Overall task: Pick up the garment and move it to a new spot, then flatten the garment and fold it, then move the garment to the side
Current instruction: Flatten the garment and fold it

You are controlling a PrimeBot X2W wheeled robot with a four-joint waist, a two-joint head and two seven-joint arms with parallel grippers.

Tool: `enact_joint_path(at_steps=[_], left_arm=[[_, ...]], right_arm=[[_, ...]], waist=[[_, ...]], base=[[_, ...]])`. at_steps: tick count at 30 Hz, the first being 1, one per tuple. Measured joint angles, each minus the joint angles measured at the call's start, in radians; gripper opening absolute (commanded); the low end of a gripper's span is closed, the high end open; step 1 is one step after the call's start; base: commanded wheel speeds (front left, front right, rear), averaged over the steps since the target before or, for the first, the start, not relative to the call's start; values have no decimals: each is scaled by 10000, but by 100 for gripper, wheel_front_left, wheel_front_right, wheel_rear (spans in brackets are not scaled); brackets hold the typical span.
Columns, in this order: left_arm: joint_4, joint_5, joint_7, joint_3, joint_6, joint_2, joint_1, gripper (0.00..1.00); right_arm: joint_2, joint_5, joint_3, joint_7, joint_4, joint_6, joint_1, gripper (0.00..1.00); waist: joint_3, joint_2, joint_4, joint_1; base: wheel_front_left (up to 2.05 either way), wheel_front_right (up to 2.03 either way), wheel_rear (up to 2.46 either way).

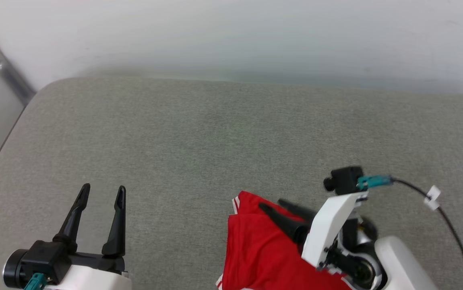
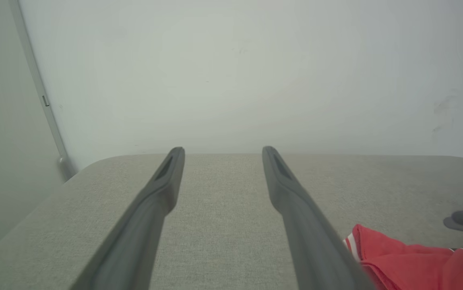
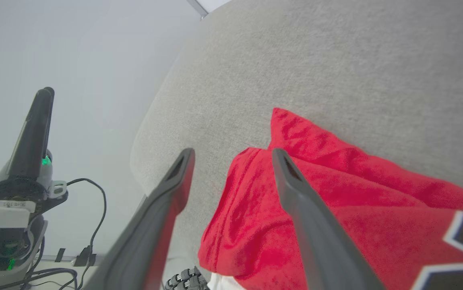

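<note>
On the grey cloth pad (image 1: 175, 141), the soft, light red jersey shirt (image 1: 255, 249) is likely best pinched at its striped edge (image 1: 236, 203), and the black right gripper (image 1: 270, 204) and black left gripper (image 1: 103, 193) are spread open.

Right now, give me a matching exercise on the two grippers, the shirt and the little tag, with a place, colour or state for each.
Things:
1 left gripper
2 right gripper
3 shirt
4 tag

Descriptions:
A red, rumpled on the grey cushion
B white, farthest to the right
C open, over bare cushion
D open, at the shirt's edge

Pairs: 1-C, 2-D, 3-A, 4-B
</note>
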Motion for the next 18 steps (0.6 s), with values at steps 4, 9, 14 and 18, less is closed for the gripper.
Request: enact_joint_path(at_steps=[4, 9, 14, 18], left_arm=[[-19, 0, 0, -13, 0, 0, -12, 100], [-33, 0, 0, -50, 0, -12, -138, 100], [-35, -94, 0, -117, 0, -61, -168, 100], [-44, -171, 0, -121, 0, -150, -187, 100]], right_arm=[[-13, -2499, -771, 59, -685, 0, -384, 100], [-784, -4683, -1338, -380, -1601, 0, -409, 100], [-1632, -5603, -1814, -1651, -2042, 0, -307, 100], [-1902, -5695, -2508, -2828, -2224, 0, 312, 100]], waist=[[19, 0, -290, 0], [74, 0, -616, 0], [79, 0, -873, 0], [36, 0, -965, 0]], base=[[0, 0, 0], [0, 0, 0], [0, 0, 0], [0, 0, 0]])
